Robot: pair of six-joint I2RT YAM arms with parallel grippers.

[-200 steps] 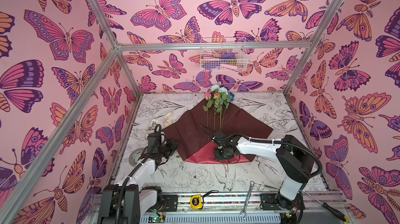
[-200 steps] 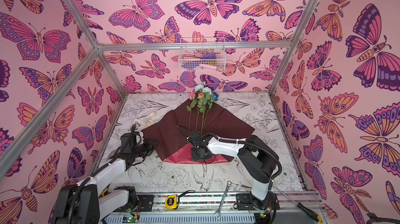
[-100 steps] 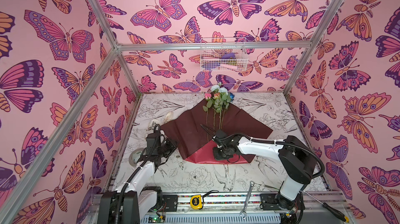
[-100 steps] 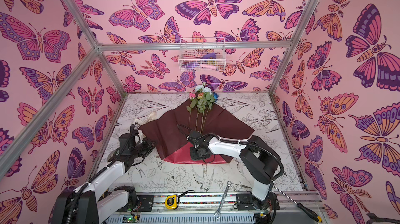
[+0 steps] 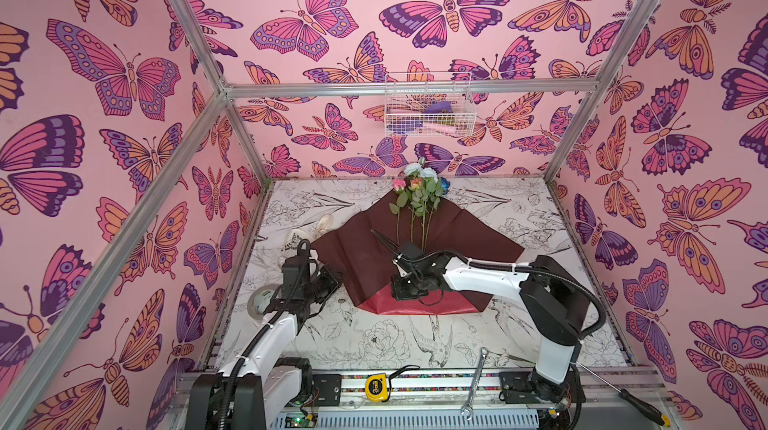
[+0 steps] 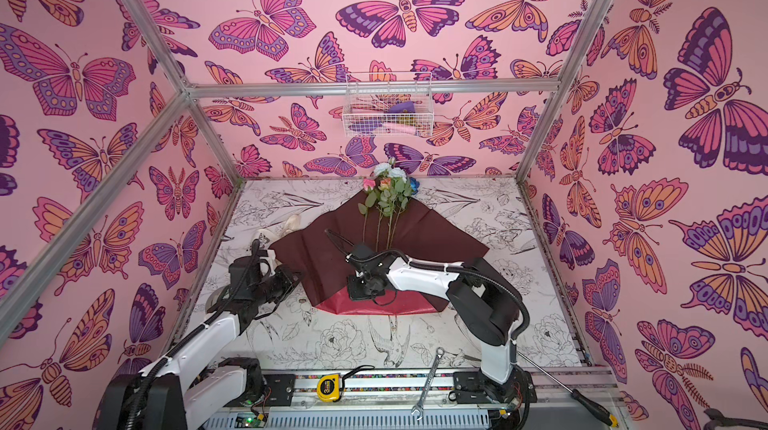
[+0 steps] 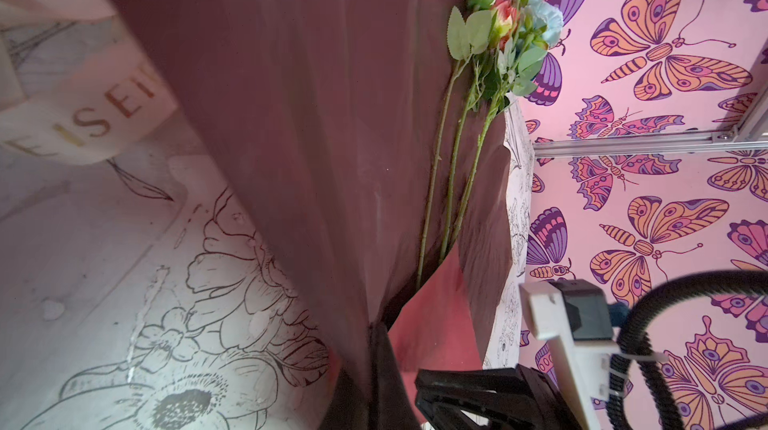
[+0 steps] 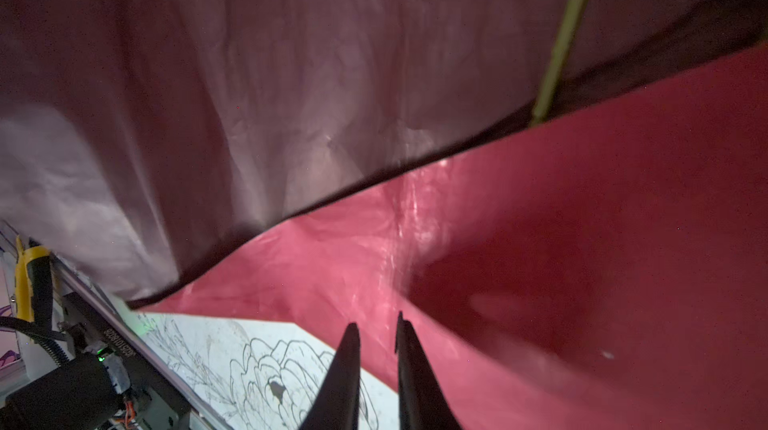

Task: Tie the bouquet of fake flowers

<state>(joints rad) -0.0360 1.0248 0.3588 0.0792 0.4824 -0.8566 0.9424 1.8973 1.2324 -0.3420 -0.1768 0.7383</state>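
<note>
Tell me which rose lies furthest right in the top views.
The dark blue rose, at the right edge of the cluster; the pink rose is leftmost, the white roses farthest back.

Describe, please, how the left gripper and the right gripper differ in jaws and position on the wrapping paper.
The left gripper is shut on the left corner of the wrapping paper; the right gripper has jaws narrowly apart, holding nothing visible. The left gripper is at the matte dark side; the right gripper is over the glossy red flap. Both are at the paper, not the fake flowers.
</note>
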